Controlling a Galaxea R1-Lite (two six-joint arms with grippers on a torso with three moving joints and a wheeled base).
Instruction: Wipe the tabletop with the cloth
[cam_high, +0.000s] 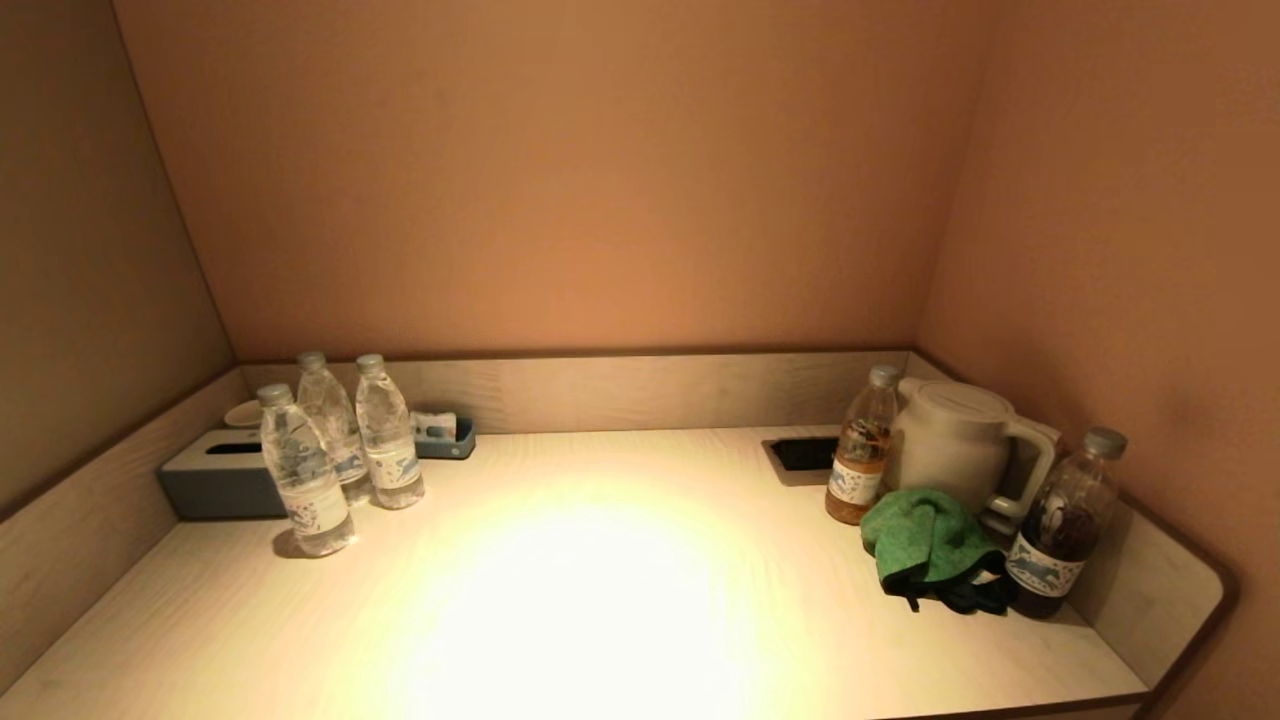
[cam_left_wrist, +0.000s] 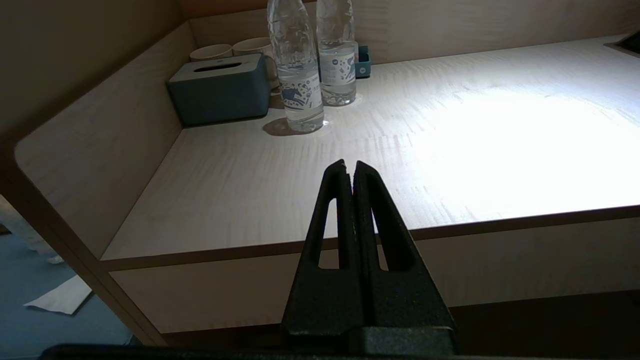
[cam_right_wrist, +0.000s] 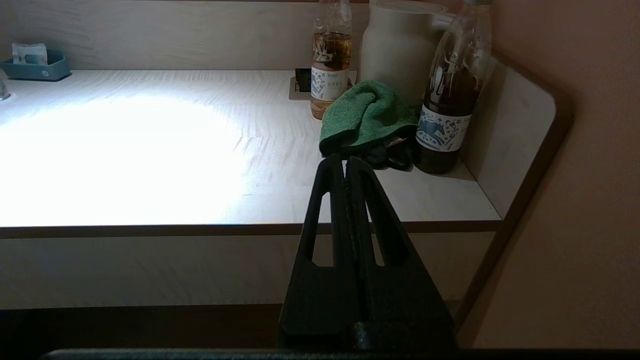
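A crumpled green cloth (cam_high: 930, 540) with a black edge lies on the pale wooden tabletop (cam_high: 600, 600) at the right, between two tea bottles and in front of a kettle. It also shows in the right wrist view (cam_right_wrist: 367, 117). My right gripper (cam_right_wrist: 346, 161) is shut and empty, held off the table's front edge, short of the cloth. My left gripper (cam_left_wrist: 349, 165) is shut and empty, held off the front edge at the left side. Neither gripper shows in the head view.
Three water bottles (cam_high: 340, 450) and a grey tissue box (cam_high: 215, 480) stand at the back left. A white kettle (cam_high: 955, 435), an amber tea bottle (cam_high: 860, 450) and a dark tea bottle (cam_high: 1065, 525) stand at the right. A socket recess (cam_high: 800, 455) sits near the back. Raised walls edge the table.
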